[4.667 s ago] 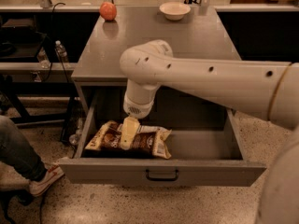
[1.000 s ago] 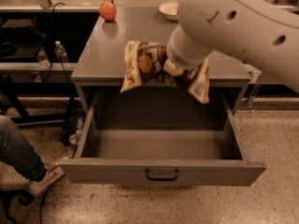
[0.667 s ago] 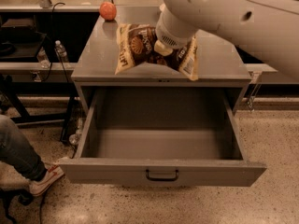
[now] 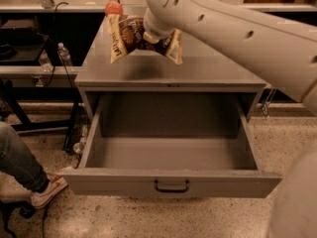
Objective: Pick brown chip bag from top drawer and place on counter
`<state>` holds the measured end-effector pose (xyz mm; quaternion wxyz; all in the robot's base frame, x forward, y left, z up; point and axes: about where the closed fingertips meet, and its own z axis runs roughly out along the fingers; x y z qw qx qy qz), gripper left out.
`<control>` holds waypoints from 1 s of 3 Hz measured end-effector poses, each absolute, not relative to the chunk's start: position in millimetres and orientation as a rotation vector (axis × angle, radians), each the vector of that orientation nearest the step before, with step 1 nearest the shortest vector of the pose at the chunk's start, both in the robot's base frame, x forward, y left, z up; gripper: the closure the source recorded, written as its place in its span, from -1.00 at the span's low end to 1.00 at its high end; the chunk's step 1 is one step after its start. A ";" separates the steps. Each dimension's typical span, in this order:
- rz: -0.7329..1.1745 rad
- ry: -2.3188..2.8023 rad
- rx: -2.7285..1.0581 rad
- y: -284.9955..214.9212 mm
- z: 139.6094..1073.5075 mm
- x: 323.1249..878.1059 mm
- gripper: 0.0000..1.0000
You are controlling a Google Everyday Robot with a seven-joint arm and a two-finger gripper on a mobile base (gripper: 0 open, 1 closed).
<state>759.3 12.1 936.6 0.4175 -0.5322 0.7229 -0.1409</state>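
The brown chip bag (image 4: 130,37) hangs in the air above the left part of the counter (image 4: 198,66), its tan ends drooping on both sides. My gripper (image 4: 147,35) is shut on the bag's middle, under the big white arm that comes in from the right. The top drawer (image 4: 171,155) stands pulled open below the counter and has nothing in it; its small dark handle (image 4: 171,186) is at the middle of the front panel.
A red apple (image 4: 113,7) sits on the counter's far left corner, just behind the bag. A person's leg and shoe (image 4: 29,175) are at the lower left beside the drawer. Dark shelving with a water bottle (image 4: 64,55) stands to the left.
The bag was lifted out of the drawer, and has since moved up and back over the counter, toward its far left. The drawer is left empty.
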 end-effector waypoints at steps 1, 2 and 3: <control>-0.334 1.763 -1.326 34.8 922.2 804.1 1.00; -0.269 1.766 -1.319 59.9 903.4 845.3 0.46; -0.240 1.781 -1.322 69.5 894.9 859.1 0.03</control>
